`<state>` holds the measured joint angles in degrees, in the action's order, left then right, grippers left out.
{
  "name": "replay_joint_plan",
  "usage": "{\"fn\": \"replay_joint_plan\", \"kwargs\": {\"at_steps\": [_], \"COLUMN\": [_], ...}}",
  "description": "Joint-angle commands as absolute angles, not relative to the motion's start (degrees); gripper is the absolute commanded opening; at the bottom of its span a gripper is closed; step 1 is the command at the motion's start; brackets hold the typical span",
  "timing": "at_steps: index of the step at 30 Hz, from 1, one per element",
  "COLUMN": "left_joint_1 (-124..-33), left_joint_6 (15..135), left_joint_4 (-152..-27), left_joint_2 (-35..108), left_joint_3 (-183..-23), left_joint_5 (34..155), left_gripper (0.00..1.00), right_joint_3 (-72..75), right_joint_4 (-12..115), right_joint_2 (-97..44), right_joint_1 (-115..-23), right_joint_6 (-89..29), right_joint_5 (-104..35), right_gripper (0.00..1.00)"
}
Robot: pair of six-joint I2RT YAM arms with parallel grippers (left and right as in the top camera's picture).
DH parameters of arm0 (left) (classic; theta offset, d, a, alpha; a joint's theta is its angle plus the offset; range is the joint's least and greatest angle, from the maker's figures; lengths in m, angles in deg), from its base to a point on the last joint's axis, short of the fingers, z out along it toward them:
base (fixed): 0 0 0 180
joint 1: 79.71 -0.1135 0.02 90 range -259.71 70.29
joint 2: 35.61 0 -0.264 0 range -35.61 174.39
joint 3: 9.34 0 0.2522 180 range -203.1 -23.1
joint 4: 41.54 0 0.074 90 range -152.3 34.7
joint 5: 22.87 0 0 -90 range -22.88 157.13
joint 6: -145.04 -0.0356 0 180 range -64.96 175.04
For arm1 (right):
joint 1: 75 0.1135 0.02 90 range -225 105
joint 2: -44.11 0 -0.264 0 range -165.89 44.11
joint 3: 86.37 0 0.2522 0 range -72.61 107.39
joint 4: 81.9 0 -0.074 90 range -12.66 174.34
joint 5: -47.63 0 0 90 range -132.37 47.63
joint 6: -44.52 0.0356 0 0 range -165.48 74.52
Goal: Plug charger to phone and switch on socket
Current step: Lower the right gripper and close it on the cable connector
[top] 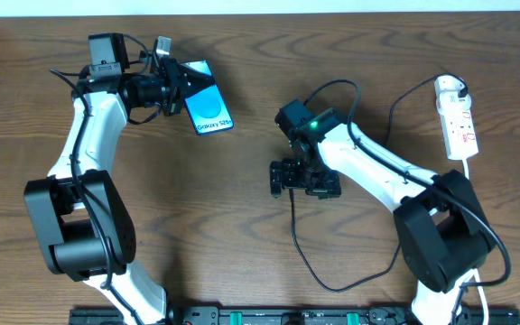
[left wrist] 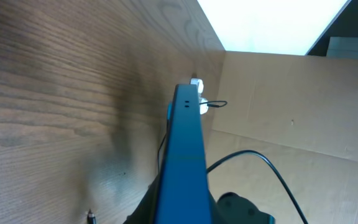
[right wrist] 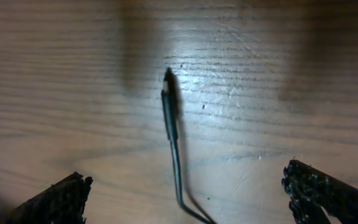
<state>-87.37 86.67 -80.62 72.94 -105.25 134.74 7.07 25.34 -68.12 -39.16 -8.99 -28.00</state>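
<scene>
My left jaws are pinching the phone [top: 208, 106] by its side near the back left of the worktop [top: 233, 244]. Its blue screen faces up toward the overhead camera, and my left wrist camera sees it edge-on as a blue slab [left wrist: 182, 162] rising from between my fingers. My right jaws are spread wide and pointed down at the middle of the worktop, with a finger [right wrist: 58, 198] at each lower corner of the right wrist view. The plug tip of the charger [right wrist: 169, 118] lies flat on the wood between them, touching neither. From there the thin black cable [top: 294, 226] trails toward my base and loops round. The socket [top: 459, 122] lies at the far right edge, well apart from the phone, with a white adapter [top: 450, 88] seated at its far end.
</scene>
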Motion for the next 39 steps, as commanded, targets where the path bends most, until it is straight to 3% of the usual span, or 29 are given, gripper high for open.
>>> {"fn": "replay_joint_plan", "kwargs": {"at_steps": [1,13,20,39], "left_joint_1": [-87.35,-87.35,-87.35,-87.35], "left_joint_6": [86.11,86.11,86.11,86.11], "left_joint_4": [-80.56,-80.54,-80.56,-80.58], "left_joint_2": [72.07,72.07,72.07,72.07], "left_joint_3": [-105.03,-105.03,-105.03,-105.03], "left_joint_5": [136.99,136.99,136.99,137.01], "left_gripper": [0.08,0.07,0.07,0.07], "right_joint_3": [7.6,7.6,7.6,7.64], "right_joint_4": [25.27,24.92,24.9,27.0], "right_joint_2": [-71.42,-73.56,-74.19,-75.16], "right_joint_1": [-39.77,-40.41,-40.39,-37.81], "right_joint_6": [-10.41,-10.48,-10.37,-8.38], "right_joint_5": [-27.78,-27.49,-27.67,-30.12], "right_gripper": [0.98,0.94,0.71,0.77]}}
